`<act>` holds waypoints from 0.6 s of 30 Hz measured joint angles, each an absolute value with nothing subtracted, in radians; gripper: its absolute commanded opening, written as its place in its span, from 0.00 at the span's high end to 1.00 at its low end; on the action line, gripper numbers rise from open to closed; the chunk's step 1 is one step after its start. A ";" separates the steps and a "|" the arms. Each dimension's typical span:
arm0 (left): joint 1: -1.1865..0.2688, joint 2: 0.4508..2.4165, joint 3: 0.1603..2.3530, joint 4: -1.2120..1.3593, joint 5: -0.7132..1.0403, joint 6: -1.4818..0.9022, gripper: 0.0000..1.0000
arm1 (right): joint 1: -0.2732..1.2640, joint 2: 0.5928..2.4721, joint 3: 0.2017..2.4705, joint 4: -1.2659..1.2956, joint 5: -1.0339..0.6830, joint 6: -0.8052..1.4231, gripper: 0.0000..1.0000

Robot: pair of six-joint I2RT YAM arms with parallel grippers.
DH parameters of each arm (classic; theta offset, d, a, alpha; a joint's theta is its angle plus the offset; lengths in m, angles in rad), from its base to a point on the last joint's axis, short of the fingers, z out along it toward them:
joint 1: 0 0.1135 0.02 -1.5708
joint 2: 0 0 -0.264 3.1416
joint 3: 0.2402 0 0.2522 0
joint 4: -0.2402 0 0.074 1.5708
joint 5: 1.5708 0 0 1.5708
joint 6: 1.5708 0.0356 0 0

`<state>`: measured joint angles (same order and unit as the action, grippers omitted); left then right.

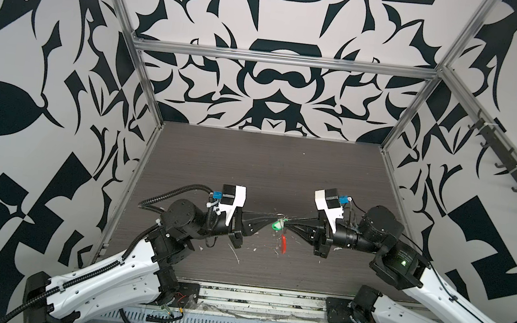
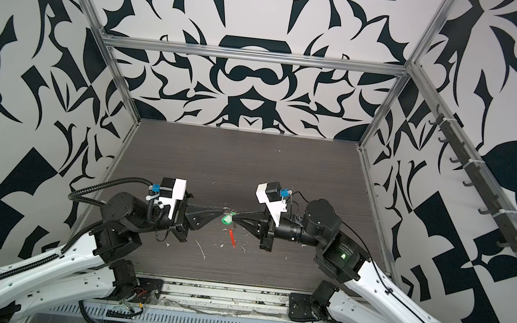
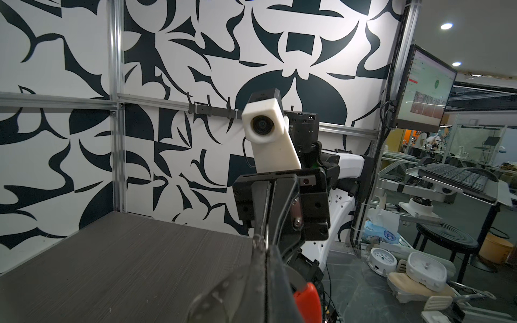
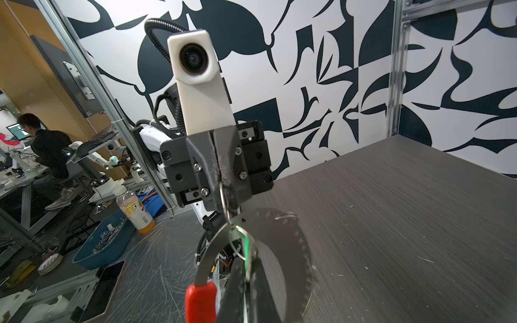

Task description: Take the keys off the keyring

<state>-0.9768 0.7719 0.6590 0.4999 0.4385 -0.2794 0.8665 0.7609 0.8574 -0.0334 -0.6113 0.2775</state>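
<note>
Both hands meet tip to tip above the desk (image 1: 249, 168). I reckon that's to keep the whole bunch off the surface so nothing drags when one side gets pulled. The left hand (image 1: 271, 222) is pinched together on the thin wire of the keyring (image 4: 279, 221), which pokes straight out of its tips in the right wrist view. The right hand (image 1: 287, 227) is closed too, right up against the green tag (image 1: 276, 226). It seems to have the tag's edge (a green sliver runs between its fingers in its own camera). The red sleeve (image 1: 283, 244) hangs just below the right hand's tips, so the loop dangles free under both hands.

Hard bits: I can't find the brass key anywhere. The wire basically vanishes in both top views, and up close each hand blocks its own grip point. The white scraps (image 1: 236, 256) on the desk near the left hand aren't part of this.
</note>
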 measured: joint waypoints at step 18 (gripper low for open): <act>-0.977 0.751 0.688 0.414 0.520 -0.251 1.00 | 0.867 0.815 0.957 -0.166 -0.748 0.232 1.00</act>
